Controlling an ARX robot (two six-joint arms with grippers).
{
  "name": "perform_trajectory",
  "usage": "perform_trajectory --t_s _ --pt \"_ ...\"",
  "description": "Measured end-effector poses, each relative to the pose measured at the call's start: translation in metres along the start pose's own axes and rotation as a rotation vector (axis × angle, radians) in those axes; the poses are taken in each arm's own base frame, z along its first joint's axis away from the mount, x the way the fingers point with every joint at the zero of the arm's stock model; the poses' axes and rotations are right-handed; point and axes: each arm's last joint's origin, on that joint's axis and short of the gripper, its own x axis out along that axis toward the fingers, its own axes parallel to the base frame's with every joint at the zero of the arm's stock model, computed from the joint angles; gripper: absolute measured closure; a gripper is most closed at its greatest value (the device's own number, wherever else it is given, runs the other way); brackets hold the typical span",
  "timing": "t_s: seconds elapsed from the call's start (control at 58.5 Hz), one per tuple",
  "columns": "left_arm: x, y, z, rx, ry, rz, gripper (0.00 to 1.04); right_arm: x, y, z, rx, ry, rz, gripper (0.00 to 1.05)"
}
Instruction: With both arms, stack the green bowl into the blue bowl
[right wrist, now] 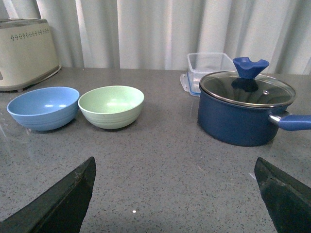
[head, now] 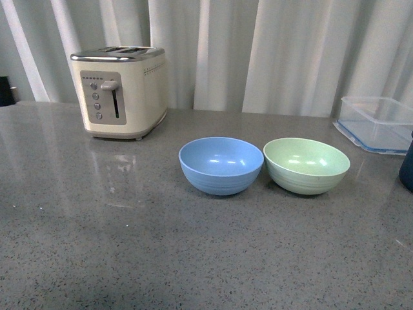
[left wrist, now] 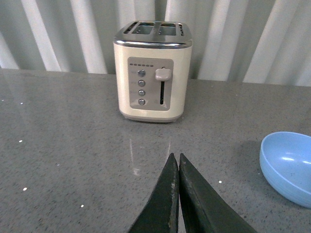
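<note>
The blue bowl (head: 221, 165) and the green bowl (head: 306, 165) stand side by side, upright and empty, on the grey counter (head: 129, 245), the green one to the right. Only a bit of my left arm shows in the front view. In the left wrist view my left gripper (left wrist: 176, 156) is shut with nothing in it, above bare counter, and the blue bowl (left wrist: 287, 166) sits off to one side of it. My right gripper (right wrist: 175, 165) is open wide over bare counter, well short of the green bowl (right wrist: 111, 106) and the blue bowl (right wrist: 43, 107).
A cream toaster (head: 121, 92) stands at the back left. A clear plastic container (head: 377, 123) sits at the back right. A dark blue pot with a glass lid (right wrist: 245, 107) stands to the right of the bowls, its handle pointing right.
</note>
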Motion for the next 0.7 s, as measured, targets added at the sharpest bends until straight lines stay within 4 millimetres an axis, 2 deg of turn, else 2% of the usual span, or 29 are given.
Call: perform_trajectory --t_s 0.188,0.359,0.496,0.701 --pt "-0.032 0.011 -0.021 0.004 0.027 0.003 1.01 0.000 0.000 0.000 0.000 0.000 0.000 0.10" --pt "-0.057 0.018 -0.029 0.003 0.016 -0.002 1.01 0.000 0.000 0.000 0.000 0.000 0.000 0.10" --pt "-0.072 0.028 -0.035 0.003 0.018 0.004 1.01 0.000 0.000 0.000 0.000 0.000 0.000 0.10" --pt "-0.089 0.029 -0.041 0.003 0.019 0.004 1.01 0.000 0.000 0.000 0.000 0.000 0.000 0.10"
